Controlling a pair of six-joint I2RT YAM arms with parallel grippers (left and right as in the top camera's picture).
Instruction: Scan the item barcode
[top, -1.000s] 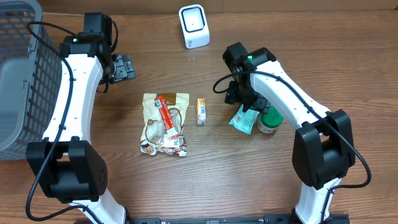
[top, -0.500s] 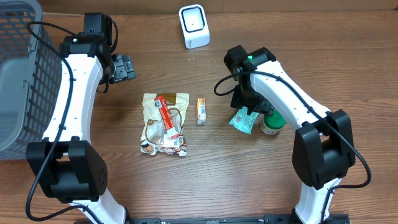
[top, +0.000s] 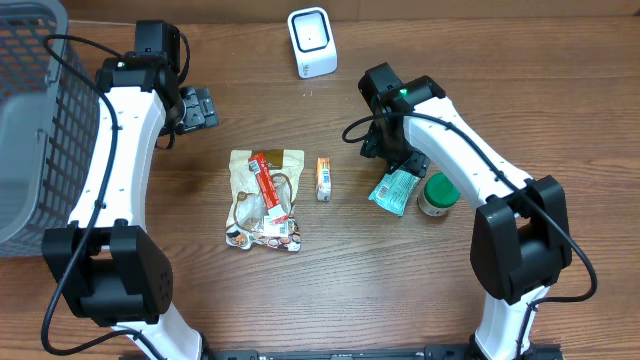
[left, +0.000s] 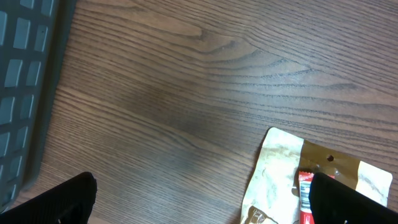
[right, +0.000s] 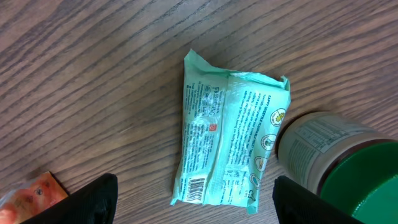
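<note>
Lying flat on wood-grain table (right: 93, 62) — crinkly green plastic packet (right: 233, 140); L pincer (left: 205, 202), R pincer (right: 211, 199) both open.

Your left arm rises from its base at the near left, runs up the left side and bends at the far end, so that your left gripper (top: 197, 107) points down, toward the table. Its jaws stand wide apart; in the left wrist view the two dark fingers (left: 59, 200) show only as tips in the bottom corners. Your right arm climbs from its base at the near right, slants up and inward to a joint with a green light, then folds back down. Your right gripper (top: 395, 160) hangs beneath that bend, pointing downward, jaws spread wide and gripping nothing, its fingers (right: 93, 200) at the lower corners of the right wrist view
</note>
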